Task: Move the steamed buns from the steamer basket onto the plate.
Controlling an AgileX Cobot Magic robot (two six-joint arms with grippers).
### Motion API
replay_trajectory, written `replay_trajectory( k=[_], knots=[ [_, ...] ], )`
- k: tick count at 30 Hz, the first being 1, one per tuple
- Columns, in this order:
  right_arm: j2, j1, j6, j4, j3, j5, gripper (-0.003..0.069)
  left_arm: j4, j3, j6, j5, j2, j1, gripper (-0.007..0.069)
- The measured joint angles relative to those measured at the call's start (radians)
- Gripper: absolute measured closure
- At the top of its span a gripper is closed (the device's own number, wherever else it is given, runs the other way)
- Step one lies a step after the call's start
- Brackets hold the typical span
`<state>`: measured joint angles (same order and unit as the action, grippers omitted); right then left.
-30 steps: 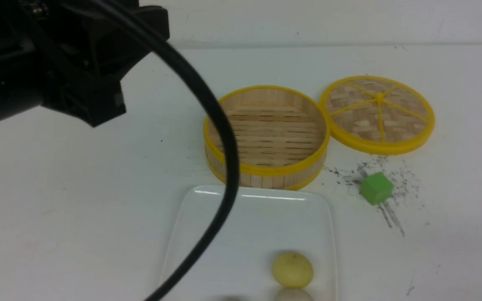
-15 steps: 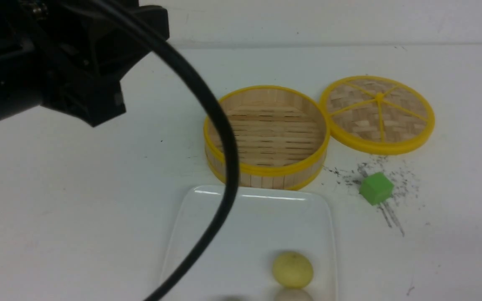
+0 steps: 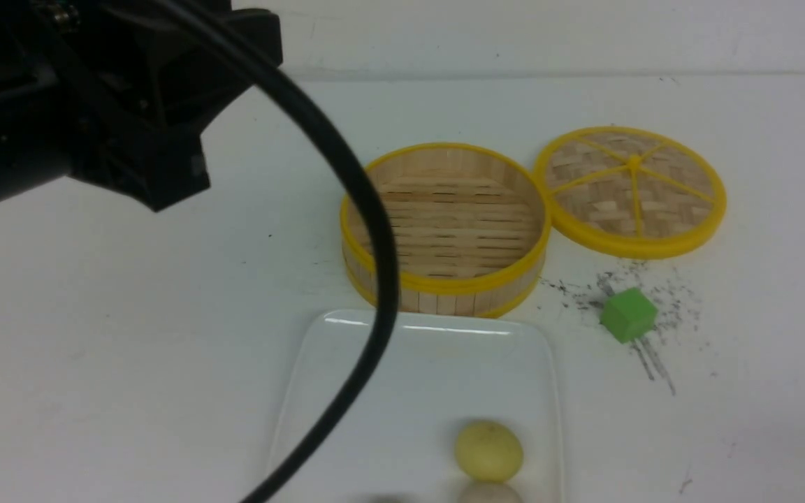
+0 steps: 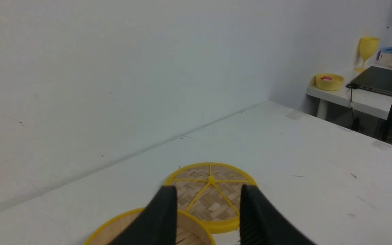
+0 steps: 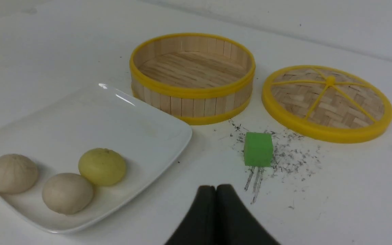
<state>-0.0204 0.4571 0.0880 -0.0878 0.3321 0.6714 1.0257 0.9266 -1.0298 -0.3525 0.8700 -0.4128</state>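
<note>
**Table** (image 3: 130,349): white surface, meeting a white wall along its far edge.

**Steamer basket** (image 5: 192,102): stands upright around mid-table, toward the far edge. Its slatted floor is fully exposed.

**Lid** (image 5: 327,102): a woven disc with yellow spokes, lying flat just beside the basket on its right. The right wrist view shows a narrow gap between the two rims.

**Plate** (image 5: 138,136): sits on the near side of the basket, toward the table's near edge. Its far rim is close to the basket wall, but contact cannot be confirmed.

**Steamed buns** (image 5: 67,193): all three lie on the plate, grouped at its near end. The pale yellow bun (image 5: 102,166) touches one off-white bun. The second off-white bun (image 5: 12,173) lies close beside them.

**Green cube** (image 5: 258,149): rests on the table to the right of the plate, on the near side of the lid, among dark scuff marks (image 5: 291,160).

**Left end effector** (image 4: 209,195): raised above the table with its jaws parted and a clear gap between them, nothing in it. In the front view the left arm (image 3: 95,105) fills the upper left, and its black cable (image 3: 367,230) hangs across the basket and plate.

**Right end effector** (image 5: 215,190): fingers pressed together and holding nothing. It hovers over the table's near edge, to the right of the plate.
</note>
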Motion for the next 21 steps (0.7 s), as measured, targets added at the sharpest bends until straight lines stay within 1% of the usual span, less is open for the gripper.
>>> replay_trajectory(
  k=[4,5,6,7,8,11,14,21],
  knots=[
    [0.000,0.000,0.000,-0.003,-0.074,-0.095,0.0654,0.001,0.000,0.000,0.000,0.000,0.000,0.0336],
    [0.000,0.000,0.000,-0.007,-0.129,-0.188,0.0654,0.001,0.000,0.000,0.000,0.000,0.000,0.0336],
    [0.000,0.000,0.000,-0.006,-0.135,-0.188,0.0654,0.001,0.000,0.000,0.000,0.000,0.000,0.0336],
    [0.000,0.000,-0.001,-0.010,-0.189,-0.315,0.0651,0.001,0.000,0.000,0.000,0.000,0.000,0.0336],
    [0.000,0.000,-0.013,-0.018,-0.230,-0.408,0.0650,0.001,0.000,0.000,0.000,0.000,0.000,0.0336],
    [0.000,0.000,-0.058,-0.054,-0.324,-0.587,0.0648,0.001,0.000,0.000,0.000,0.000,0.000,0.0336],
    [0.000,0.000,-0.071,-0.062,-0.353,-0.600,0.0647,0.001,0.000,0.000,0.000,0.000,0.000,0.0336],
    [0.001,0.000,-0.071,-0.026,-0.357,-0.460,0.0641,0.001,0.000,0.000,0.000,0.000,0.000,0.0336]
  ],
)
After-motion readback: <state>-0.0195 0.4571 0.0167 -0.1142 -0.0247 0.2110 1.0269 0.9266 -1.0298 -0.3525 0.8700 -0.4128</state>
